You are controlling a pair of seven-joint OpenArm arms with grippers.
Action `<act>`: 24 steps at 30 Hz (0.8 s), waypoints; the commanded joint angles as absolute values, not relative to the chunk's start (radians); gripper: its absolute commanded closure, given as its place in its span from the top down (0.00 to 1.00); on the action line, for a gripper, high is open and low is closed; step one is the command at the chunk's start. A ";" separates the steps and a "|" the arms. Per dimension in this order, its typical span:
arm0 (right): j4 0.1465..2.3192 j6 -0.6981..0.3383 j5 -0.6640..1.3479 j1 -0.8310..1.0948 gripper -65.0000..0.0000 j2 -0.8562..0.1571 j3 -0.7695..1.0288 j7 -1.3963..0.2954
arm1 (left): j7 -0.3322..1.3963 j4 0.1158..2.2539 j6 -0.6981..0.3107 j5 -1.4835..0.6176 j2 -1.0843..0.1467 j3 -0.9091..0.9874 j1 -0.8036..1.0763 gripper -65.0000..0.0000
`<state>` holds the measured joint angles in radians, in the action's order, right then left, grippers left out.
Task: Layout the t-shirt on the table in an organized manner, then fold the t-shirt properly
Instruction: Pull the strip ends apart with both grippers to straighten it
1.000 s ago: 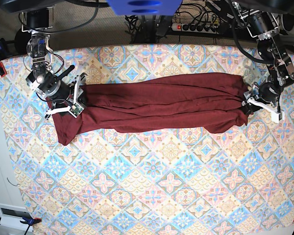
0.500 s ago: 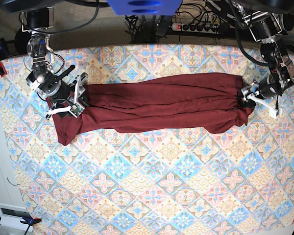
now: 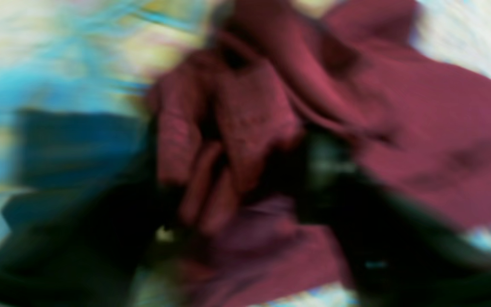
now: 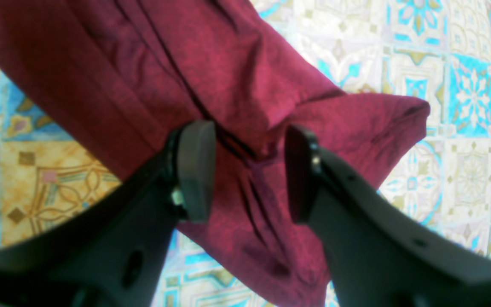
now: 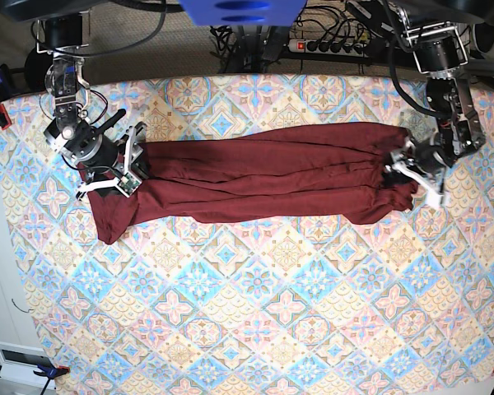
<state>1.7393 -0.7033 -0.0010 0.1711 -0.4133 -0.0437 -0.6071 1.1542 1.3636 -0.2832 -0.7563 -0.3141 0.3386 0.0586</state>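
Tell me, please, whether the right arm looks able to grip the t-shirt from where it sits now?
Probably not: the right gripper has its jaws open, but too high above the t-shirt lying on the table, with nothing between them and the fabric.

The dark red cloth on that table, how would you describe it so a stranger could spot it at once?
Look at the big table covered in pastel blue, pink and cream tiles. Across its far half, between the two robot arms, lies a long rumpled t-shirt, stretched sideways. It is the only plain thing there: dark red, with no pattern.
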 commanded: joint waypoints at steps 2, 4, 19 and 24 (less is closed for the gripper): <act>1.758 -0.698 0.008 0.159 0.39 -0.427 -0.036 -0.587 | 1.202 1.366 -0.297 -0.797 -0.315 0.337 0.062 0.16; 1.758 -0.698 0.008 0.159 0.39 -0.427 -0.036 -0.587 | 1.201 1.366 -0.298 -0.819 -0.317 0.340 0.059 0.00; 1.848 -0.698 0.008 0.160 0.39 -0.426 -0.036 -0.587 | 1.145 1.360 -0.297 -0.816 -0.473 0.567 0.053 0.00; 1.873 -0.698 0.008 0.173 0.39 -0.426 -0.036 -0.587 | 1.102 1.360 -0.297 -0.817 -0.521 0.568 0.054 0.00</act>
